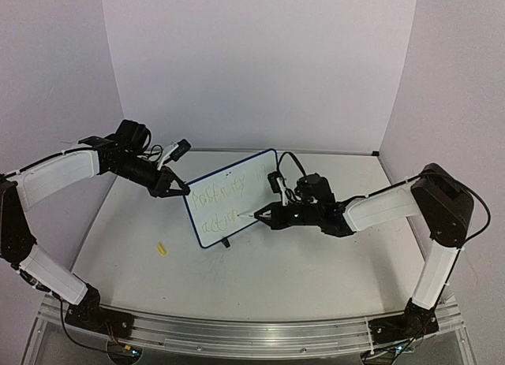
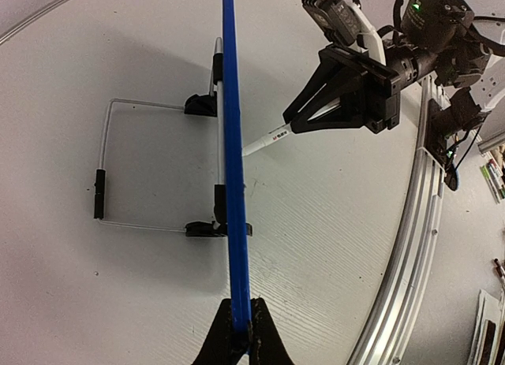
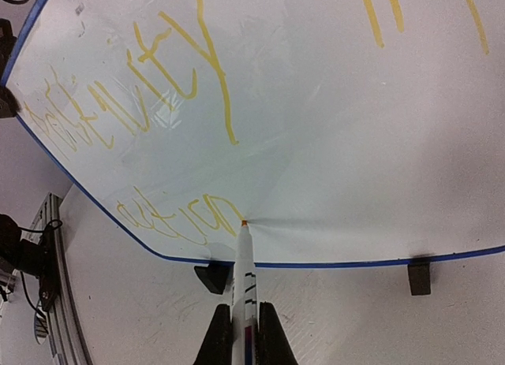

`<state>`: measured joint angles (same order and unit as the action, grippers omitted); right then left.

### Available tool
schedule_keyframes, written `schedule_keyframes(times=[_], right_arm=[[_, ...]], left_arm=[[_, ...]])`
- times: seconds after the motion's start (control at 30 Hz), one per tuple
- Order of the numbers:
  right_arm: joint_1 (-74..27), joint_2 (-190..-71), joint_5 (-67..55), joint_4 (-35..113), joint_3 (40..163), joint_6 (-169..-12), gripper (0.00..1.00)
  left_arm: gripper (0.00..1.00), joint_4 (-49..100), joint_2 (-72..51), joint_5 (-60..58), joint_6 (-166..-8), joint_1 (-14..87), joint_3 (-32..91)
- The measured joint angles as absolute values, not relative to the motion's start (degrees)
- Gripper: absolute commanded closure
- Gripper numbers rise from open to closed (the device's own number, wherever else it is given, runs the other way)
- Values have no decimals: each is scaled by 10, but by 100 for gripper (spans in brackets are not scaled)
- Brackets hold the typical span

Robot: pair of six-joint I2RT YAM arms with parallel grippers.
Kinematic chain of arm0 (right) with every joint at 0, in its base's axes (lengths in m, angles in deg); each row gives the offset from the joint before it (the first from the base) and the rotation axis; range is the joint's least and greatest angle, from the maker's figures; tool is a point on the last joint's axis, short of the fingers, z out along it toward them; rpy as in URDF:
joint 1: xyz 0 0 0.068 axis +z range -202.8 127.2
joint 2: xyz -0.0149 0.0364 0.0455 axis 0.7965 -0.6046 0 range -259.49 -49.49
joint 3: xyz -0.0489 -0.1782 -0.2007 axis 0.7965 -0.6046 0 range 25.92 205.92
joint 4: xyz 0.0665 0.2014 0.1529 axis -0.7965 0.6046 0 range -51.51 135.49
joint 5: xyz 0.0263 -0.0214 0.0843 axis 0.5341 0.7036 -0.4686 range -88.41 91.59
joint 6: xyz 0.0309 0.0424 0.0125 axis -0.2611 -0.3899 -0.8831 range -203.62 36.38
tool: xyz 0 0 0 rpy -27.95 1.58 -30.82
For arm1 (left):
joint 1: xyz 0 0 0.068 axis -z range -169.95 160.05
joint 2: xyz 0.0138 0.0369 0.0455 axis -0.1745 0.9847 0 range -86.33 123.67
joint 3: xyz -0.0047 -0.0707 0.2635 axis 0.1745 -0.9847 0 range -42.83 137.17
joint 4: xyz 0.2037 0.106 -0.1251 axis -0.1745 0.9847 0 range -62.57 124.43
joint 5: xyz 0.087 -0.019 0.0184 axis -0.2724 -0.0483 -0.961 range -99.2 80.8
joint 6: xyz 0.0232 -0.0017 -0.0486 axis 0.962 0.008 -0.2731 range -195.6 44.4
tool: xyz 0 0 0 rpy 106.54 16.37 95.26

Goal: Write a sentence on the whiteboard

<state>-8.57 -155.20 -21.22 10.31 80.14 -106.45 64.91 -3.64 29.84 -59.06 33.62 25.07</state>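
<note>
The whiteboard point(image 1: 229, 195), white with a blue rim, stands tilted on its black feet mid-table. My left gripper point(image 1: 180, 188) is shut on its left edge; in the left wrist view that blue edge point(image 2: 233, 184) runs straight up from my pinching left gripper point(image 2: 241, 333). My right gripper point(image 1: 264, 216) is shut on a white marker point(image 3: 245, 278), whose yellow tip touches the whiteboard face point(image 3: 316, 128). The sentence point(image 3: 142, 105) is yellow scrawl in two lines; the lower line point(image 1: 219, 221) ends at the marker tip. The right gripper point(image 3: 245, 333) sits to the right of the lower line.
A small yellow marker cap point(image 1: 161, 248) lies on the table left of the board. The board's wire stand point(image 2: 106, 164) reaches out behind it. Purple walls close the back and sides. A metal rail point(image 1: 237, 325) runs along the near edge.
</note>
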Motion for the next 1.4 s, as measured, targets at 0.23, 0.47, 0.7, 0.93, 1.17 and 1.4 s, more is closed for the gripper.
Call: schedule_keyframes(times=[0.23, 0.47, 0.7, 0.93, 1.17, 1.4], right_arm=[[-86, -1555, -211, 114, 801, -1064, 100], [-86, -1555, -212, 116, 801, -1063, 100], [-90, -1541, -216, 110, 780, -1061, 100], [-91, -1532, -203, 107, 774, -1062, 100], [-91, -1532, -188, 106, 773, -1062, 100], [-92, -1532, -184, 106, 774, -1062, 100]], left_arm=[[100, 649, -36, 299, -591, 336, 251], [100, 649, -36, 299, -591, 336, 251], [100, 649, -36, 298, -590, 337, 251], [100, 649, -36, 298, -590, 337, 251], [100, 649, -36, 298, -590, 338, 251], [100, 649, -37, 298, -590, 338, 251]])
